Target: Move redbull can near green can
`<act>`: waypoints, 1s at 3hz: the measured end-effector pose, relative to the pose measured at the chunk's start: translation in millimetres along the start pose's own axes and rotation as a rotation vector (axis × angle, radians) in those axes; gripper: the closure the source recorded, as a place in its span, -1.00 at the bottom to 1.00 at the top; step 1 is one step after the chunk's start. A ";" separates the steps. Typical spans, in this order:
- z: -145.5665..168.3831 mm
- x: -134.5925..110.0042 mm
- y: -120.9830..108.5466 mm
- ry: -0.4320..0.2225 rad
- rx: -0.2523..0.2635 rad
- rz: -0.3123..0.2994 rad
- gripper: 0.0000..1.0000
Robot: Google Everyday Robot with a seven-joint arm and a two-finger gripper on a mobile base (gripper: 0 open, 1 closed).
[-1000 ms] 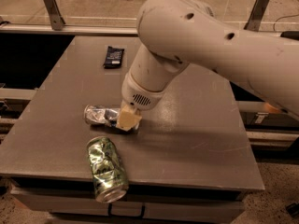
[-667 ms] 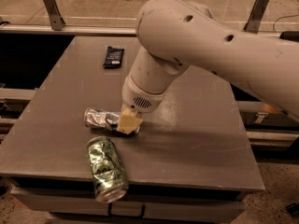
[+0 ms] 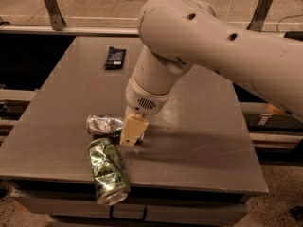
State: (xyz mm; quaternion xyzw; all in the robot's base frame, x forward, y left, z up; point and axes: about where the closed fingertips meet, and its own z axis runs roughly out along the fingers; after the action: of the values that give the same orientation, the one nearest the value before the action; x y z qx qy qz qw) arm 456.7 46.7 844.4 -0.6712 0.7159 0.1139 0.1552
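The redbull can (image 3: 103,125), slim, silver and crinkled, lies on its side on the grey table (image 3: 199,126) near the front left. My gripper (image 3: 132,132) is at the can's right end and is opening, with one tan finger (image 3: 133,129) showing in front. The green can (image 3: 108,170), wider and mottled, lies on its side just in front of the redbull can, its silver end over the table's front edge. A small gap separates the two cans. My big white arm hides the table's middle.
A flat black packet (image 3: 115,57) lies at the back left of the table. The table's front edge (image 3: 189,186) is close to the green can. A metal rail (image 3: 71,30) runs behind the table.
My gripper and the redbull can have moved a little toward the front, closer to the green can. The green can and the black packet have not moved.
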 end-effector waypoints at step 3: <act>-50.3 15.1 -39.0 -0.023 0.127 0.008 -1.00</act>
State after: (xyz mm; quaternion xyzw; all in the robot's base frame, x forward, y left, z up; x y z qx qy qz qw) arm 491.4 11.2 887.0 -0.6557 0.7225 0.0763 0.2053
